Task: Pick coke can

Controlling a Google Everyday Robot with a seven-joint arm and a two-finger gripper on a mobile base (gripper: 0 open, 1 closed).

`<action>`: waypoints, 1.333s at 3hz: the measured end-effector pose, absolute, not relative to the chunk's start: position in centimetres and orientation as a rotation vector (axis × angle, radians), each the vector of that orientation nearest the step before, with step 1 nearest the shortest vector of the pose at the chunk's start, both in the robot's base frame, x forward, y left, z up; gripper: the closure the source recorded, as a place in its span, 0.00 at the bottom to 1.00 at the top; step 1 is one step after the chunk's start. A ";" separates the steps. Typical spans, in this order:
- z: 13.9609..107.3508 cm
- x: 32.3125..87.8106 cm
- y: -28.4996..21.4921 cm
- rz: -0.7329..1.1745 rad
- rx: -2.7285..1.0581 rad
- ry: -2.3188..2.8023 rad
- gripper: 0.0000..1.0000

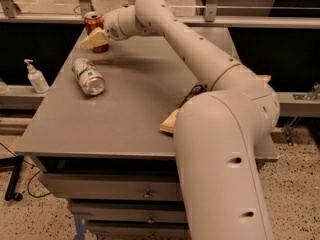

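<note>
The coke can (93,22), red with a silver top, stands upright at the far left corner of the grey table (125,114). My gripper (93,35) has reached it from the right at the end of my long white arm. One tan finger (95,39) lies across the can's near side and covers its lower half. The other finger is hidden behind the can. The gripper looks open around the can, which still stands on the table.
A silver-and-green can (88,76) lies on its side near the table's left edge. A snack bag (169,122) shows only a corner behind my arm. A soap dispenser (35,77) stands on a ledge left of the table. Drawers are below the tabletop.
</note>
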State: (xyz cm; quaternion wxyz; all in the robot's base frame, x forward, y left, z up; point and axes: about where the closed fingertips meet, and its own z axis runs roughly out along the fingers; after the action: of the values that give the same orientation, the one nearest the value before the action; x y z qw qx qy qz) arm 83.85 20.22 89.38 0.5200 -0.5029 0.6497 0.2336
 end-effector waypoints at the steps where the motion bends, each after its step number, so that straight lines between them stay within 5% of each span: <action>1: 89.1 84.7 20.5 0.559 -1.179 1.581 0.40; 3: 89.9 85.4 19.6 0.558 -1.152 1.578 0.86; 4: 91.3 84.9 18.7 0.572 -1.155 1.553 1.00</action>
State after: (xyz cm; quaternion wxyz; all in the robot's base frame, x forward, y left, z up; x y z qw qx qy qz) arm 84.90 18.72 91.32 0.5329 -0.4842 0.6511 0.2400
